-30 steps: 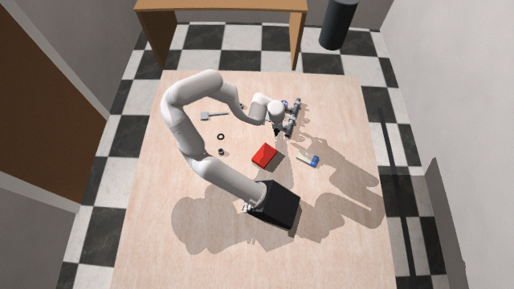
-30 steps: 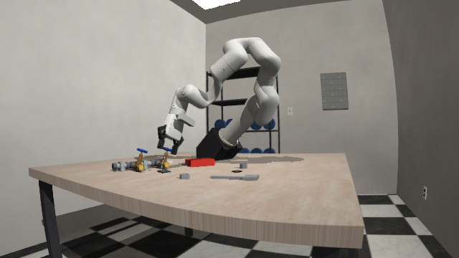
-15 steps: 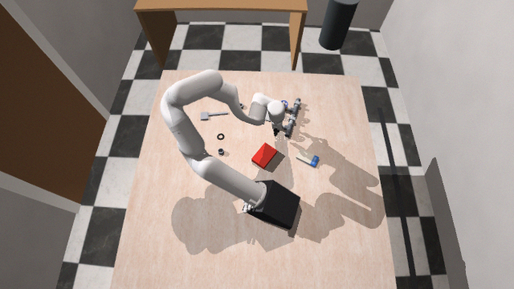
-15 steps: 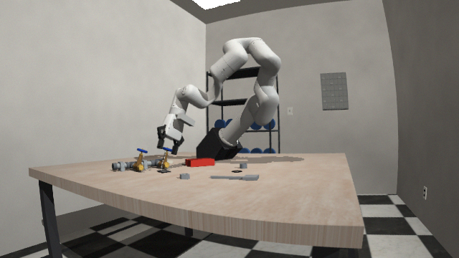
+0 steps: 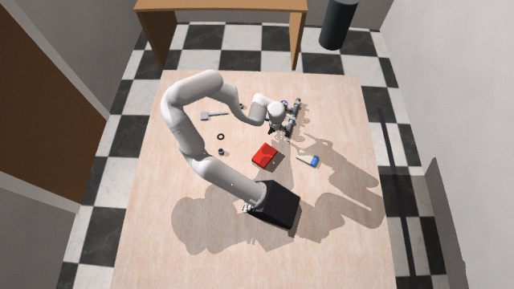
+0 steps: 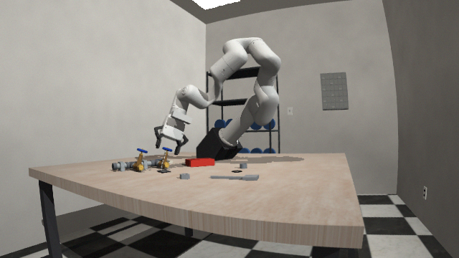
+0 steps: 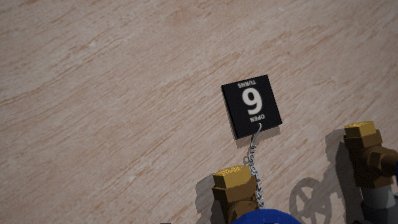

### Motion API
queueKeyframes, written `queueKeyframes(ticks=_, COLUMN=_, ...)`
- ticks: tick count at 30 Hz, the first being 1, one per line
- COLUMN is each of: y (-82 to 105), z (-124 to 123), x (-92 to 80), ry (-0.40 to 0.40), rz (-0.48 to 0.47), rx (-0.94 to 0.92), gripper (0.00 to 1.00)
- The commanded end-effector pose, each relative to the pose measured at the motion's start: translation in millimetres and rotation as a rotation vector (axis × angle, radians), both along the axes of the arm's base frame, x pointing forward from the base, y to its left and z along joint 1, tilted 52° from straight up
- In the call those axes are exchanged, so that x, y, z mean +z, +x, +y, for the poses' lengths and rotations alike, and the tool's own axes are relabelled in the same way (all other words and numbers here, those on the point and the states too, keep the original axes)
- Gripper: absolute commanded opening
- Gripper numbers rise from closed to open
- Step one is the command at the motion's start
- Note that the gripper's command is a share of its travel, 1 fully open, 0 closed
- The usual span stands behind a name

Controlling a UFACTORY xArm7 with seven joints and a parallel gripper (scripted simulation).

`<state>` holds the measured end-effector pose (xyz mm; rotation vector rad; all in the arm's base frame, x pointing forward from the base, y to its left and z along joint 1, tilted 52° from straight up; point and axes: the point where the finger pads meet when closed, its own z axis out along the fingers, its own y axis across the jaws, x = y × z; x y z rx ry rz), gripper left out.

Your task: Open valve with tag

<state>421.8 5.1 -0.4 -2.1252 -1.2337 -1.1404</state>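
A grey pipe (image 5: 292, 117) on the table carries two brass valves with blue handwheels (image 6: 140, 159) (image 6: 166, 158). In the wrist view a black tag (image 7: 251, 106) lies flat on the table. A chain (image 7: 255, 165) joins it to the brass valve (image 7: 235, 192) under the blue handwheel (image 7: 262, 218). The tag's text is upside down here; turned right way up it reads OPEN 6 TURNS. The second valve (image 7: 370, 152) has no tag. My gripper (image 6: 167, 143) is open and empty, a little above the tagged valve's handwheel. It also shows in the overhead view (image 5: 273, 129).
A red block (image 5: 264, 155) lies near the pipe, with a blue and white item (image 5: 308, 160) to its right. A grey tool (image 5: 213, 115), a black ring (image 5: 220, 136) and a small grey nut (image 5: 221, 151) lie on the left. The arm's black base (image 5: 275, 202) stands at the front.
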Motion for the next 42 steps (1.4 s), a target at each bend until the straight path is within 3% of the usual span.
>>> queueKeyframes(ticks=1, y=0.9, z=-2.3, x=0.5, ry=0.115, rz=0.203, rx=-0.153, gripper=1.00)
queueKeyframes(ticks=3, y=0.9, z=-2.3, x=0.5, ry=0.158, rz=0.268, rx=-0.212, gripper=1.00)
queueKeyframes(ticks=5, y=0.9, z=-2.3, x=0.5, ry=0.158, rz=0.268, rx=-0.212, gripper=1.00)
queueKeyframes(ticks=6, y=0.9, z=-2.3, x=0.5, ry=0.219, rz=0.367, rx=-0.292, gripper=1.00)
queueKeyframes(ticks=20, y=0.9, z=-2.3, x=0.5, ry=0.514, rz=0.789, rx=-0.680, gripper=1.00)
queueKeyframes(ticks=22, y=0.9, z=-2.3, x=0.5, ry=0.514, rz=0.789, rx=-0.680, gripper=1.00)
queueKeyframes(ticks=23, y=0.9, z=-2.3, x=0.5, ry=0.579, rz=0.885, rx=-0.762, gripper=1.00)
queueKeyframes(ticks=37, y=0.9, z=-2.3, x=0.5, ry=0.875, rz=1.316, rx=-1.132, gripper=1.00)
queueKeyframes(ticks=39, y=0.9, z=-2.3, x=0.5, ry=0.875, rz=1.316, rx=-1.132, gripper=1.00)
queueKeyframes(ticks=40, y=0.9, z=-2.3, x=0.5, ry=0.935, rz=1.416, rx=-1.210, gripper=1.00)
queueKeyframes(ticks=42, y=0.9, z=-2.3, x=0.5, ry=0.966, rz=1.468, rx=-1.250, gripper=1.00)
